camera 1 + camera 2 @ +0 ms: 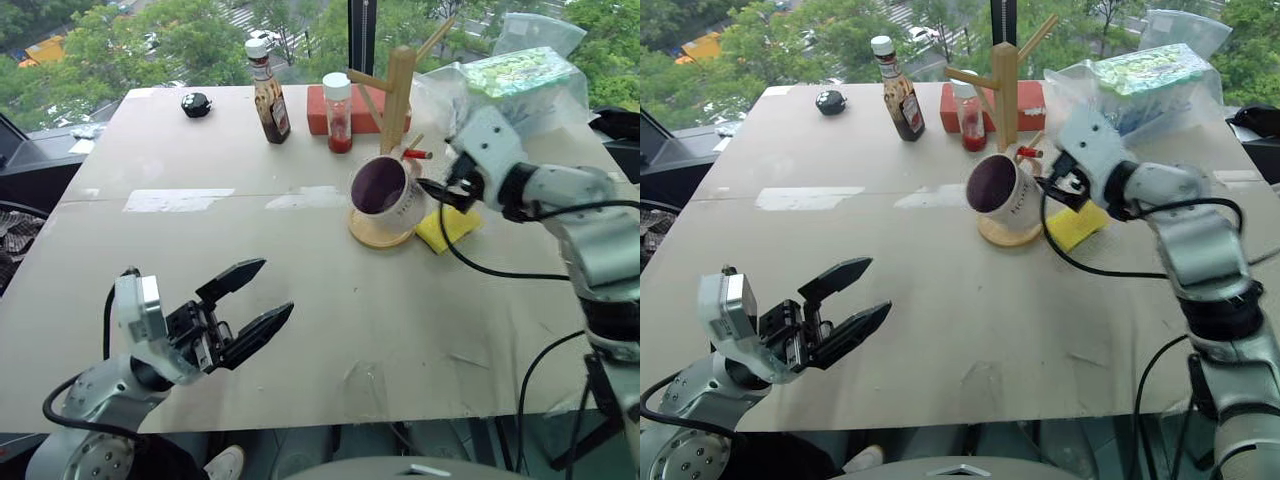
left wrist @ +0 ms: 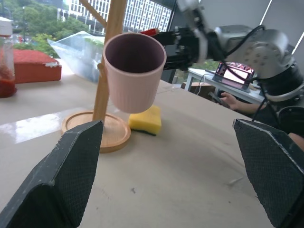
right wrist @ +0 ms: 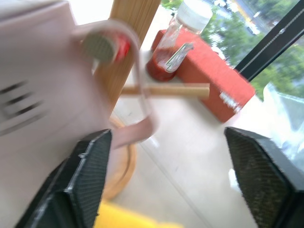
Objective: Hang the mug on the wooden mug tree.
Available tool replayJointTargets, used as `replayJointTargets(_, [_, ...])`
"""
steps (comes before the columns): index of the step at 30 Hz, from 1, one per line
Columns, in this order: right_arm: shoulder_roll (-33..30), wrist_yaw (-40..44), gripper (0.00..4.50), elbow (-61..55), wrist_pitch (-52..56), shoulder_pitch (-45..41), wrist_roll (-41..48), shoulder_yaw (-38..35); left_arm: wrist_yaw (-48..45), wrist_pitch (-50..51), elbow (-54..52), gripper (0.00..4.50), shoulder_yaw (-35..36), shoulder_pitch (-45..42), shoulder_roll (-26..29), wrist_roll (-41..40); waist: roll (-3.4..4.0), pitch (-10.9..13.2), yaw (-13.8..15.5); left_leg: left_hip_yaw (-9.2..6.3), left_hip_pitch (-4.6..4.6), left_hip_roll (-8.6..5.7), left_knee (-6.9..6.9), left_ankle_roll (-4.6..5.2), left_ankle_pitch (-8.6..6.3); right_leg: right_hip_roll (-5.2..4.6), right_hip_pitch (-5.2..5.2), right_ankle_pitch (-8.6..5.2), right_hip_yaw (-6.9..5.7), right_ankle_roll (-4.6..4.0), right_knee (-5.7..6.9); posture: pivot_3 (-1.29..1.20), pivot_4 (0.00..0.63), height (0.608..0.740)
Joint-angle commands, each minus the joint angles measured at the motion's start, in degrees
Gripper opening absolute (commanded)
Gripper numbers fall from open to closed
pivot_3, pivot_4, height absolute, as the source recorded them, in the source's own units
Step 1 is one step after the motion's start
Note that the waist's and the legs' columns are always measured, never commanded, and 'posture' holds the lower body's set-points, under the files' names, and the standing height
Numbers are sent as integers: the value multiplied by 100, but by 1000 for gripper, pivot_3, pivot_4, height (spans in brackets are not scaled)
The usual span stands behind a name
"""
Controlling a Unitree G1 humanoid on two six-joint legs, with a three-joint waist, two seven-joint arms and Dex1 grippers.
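The cream-white mug (image 1: 385, 190) hangs tilted on the wooden mug tree (image 1: 398, 85), its dark purple inside facing me. In the right wrist view its handle (image 3: 142, 114) is looped over the red-tipped peg (image 3: 102, 47). My right gripper (image 1: 440, 192) is open just right of the mug, level with the handle, and its fingers (image 3: 85, 180) stand wide apart without touching it. Over the table's front left, my left gripper (image 1: 255, 300) is open and empty, pointing toward the mug (image 2: 134, 71).
A yellow sponge (image 1: 447, 228) lies beside the tree's round base (image 1: 375, 235). A brown sauce bottle (image 1: 268, 95), a red-filled jar (image 1: 339, 115), a red block (image 1: 318, 110) and a small black object (image 1: 196, 104) stand at the back. A plastic bag (image 1: 520, 75) sits at the back right.
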Motion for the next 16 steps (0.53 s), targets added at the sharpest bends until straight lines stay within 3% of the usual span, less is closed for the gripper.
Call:
replayJointTargets(1, [-306,564,3740,-970,483,760,1060,-1310,123,-65,48,4500,-1,-101,78,243,-2,-1,40,-2,-1,0,-1,0,0,0,1,0,-1,0,-1,0,150,740])
replayJointTargets(6, [-436,1099,3740,-1488,277,2952,1698,-2724,534,262,349,4500,-73,-232,308,661,-12,-7,135,0,6,0,2,2,-1,1,10,0,1,0,2,0,150,740])
replayJointTargets(9, [-173,1304,3740,-1312,-1034,4532,1320,-3187,409,518,580,4500,-193,-13,563,838,-8,-5,154,-1,3,-3,1,5,-3,1,10,0,-2,1,-2,0,150,740])
replayJointTargets(16, [325,1174,3740,-678,-2384,5872,1114,-3365,150,267,1130,4500,-361,-180,693,1362,-1,-6,105,21,73,1,3,5,-3,4,61,1,20,0,12,0,150,740])
